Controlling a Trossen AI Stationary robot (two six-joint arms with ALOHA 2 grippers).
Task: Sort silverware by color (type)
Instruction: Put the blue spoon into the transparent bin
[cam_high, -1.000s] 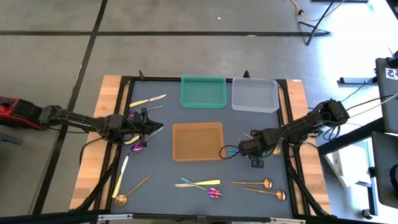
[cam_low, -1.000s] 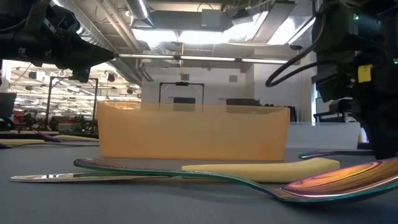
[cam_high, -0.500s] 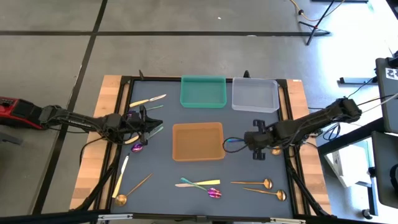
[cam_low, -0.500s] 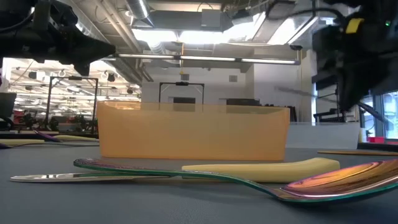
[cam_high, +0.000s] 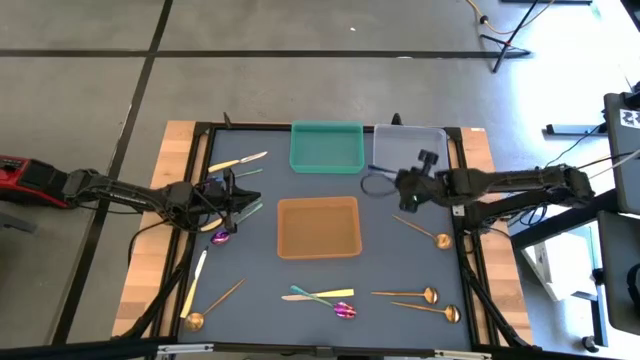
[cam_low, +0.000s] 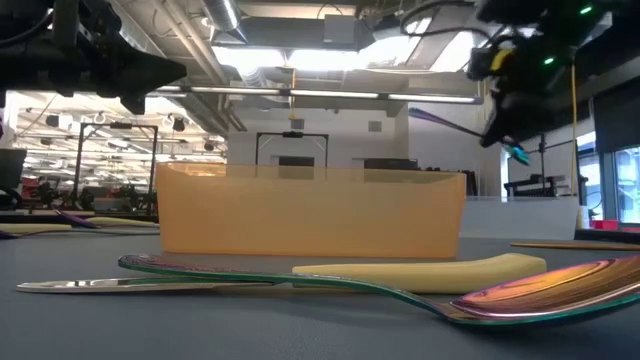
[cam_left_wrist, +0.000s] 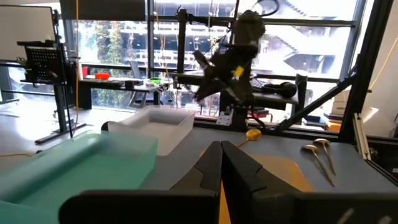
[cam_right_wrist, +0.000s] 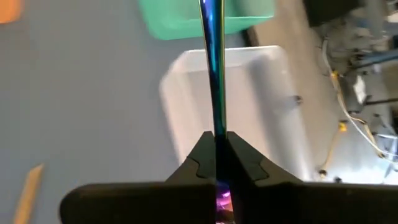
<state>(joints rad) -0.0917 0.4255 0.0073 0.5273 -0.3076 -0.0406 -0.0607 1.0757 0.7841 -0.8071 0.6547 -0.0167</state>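
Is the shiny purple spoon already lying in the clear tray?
No, the right gripper holds the purple spoon above the clear tray.

Around my table (cam_high: 262, 285), a dark mat edged in pale wood (cam_high: 150, 260), lay a grey concrete floor (cam_high: 80, 100) crossed by black tape lines (cam_high: 300, 53). Looking level across it, I faced a big bright hall with ceiling ducts (cam_low: 230, 20), glowing light panels (cam_low: 300, 60) and a white wall (cam_low: 400, 140) behind a dark frame (cam_low: 290, 150). Off to one side stood tall windows (cam_left_wrist: 112, 37), black stands (cam_left_wrist: 59, 81) and cluttered work desks (cam_left_wrist: 124, 84) in daylight.
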